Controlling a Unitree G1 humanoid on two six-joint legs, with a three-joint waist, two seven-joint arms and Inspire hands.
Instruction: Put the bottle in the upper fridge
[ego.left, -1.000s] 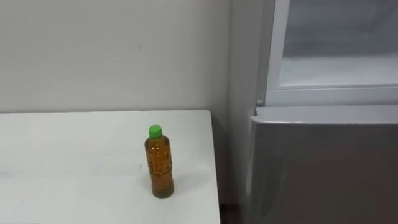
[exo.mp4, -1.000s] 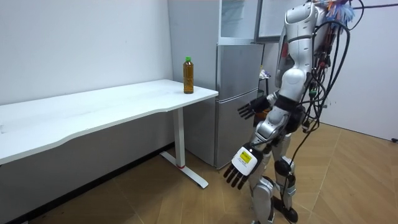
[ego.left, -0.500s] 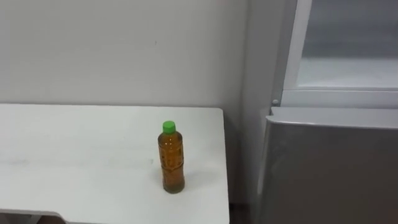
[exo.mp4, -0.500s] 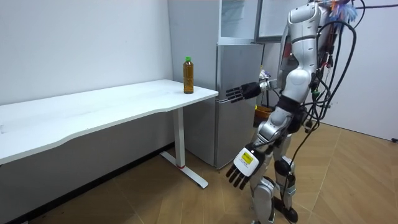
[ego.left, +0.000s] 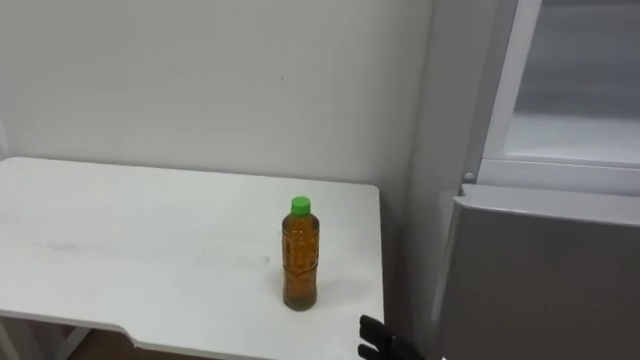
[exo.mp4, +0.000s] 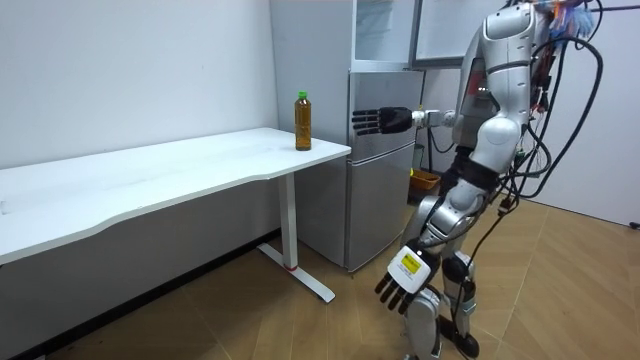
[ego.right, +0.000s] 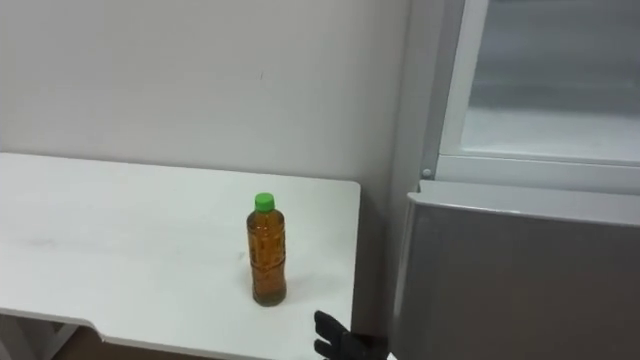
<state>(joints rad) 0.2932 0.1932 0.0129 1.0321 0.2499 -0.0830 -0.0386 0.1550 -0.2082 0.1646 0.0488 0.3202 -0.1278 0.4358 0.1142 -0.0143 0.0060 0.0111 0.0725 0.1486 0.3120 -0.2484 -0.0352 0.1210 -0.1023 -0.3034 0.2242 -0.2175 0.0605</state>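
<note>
on the table (ego.left: 120, 240), at the end by the fridge (ego.left: 540, 280), the bottle (ego.left: 300, 256) stood upright and untouched while the right hand (exo.mp4: 379, 121) had risen from waist height to bottle level, fingers spread and empty, left hand (exo.mp4: 404, 283) hanging slack-fingered, so the grasp was still ahead.

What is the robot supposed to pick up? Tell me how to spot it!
Find the long white table against the wall, beside the grey fridge. Near the table's end closest to the fridge stands the bottle, upright. It stands alone there, filled with amber-brown drink and topped with a bright green cap.
</note>
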